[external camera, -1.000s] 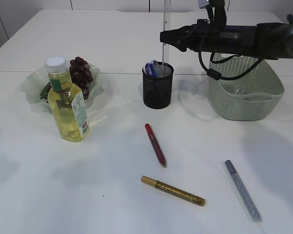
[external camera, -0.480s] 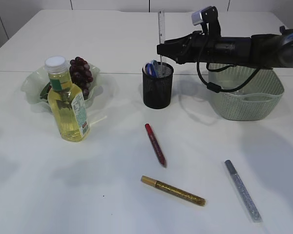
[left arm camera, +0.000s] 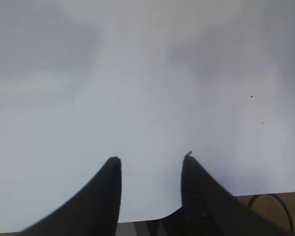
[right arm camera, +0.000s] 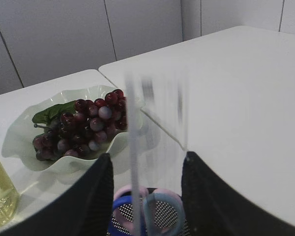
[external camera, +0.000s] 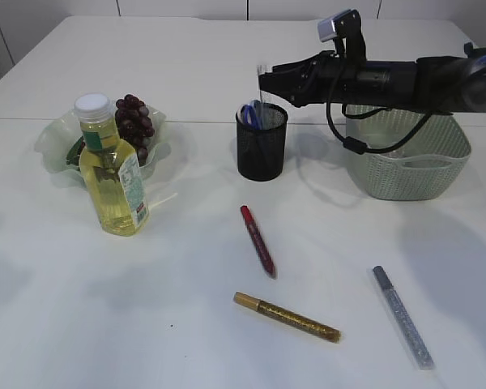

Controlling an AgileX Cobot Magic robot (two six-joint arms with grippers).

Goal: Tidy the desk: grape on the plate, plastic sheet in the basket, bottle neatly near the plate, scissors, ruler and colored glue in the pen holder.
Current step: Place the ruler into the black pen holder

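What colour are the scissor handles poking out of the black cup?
The scissor handles are blue and pink, clearest in the right wrist view, inside the black mesh pen holder.

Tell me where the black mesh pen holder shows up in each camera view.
Exterior view: pen holder at upper centre, under the right gripper.
Left wrist view: not in it, only bare table.
Right wrist view: pen holder at the bottom edge, between the fingers.
Shared landmark: the grapes on the plate.
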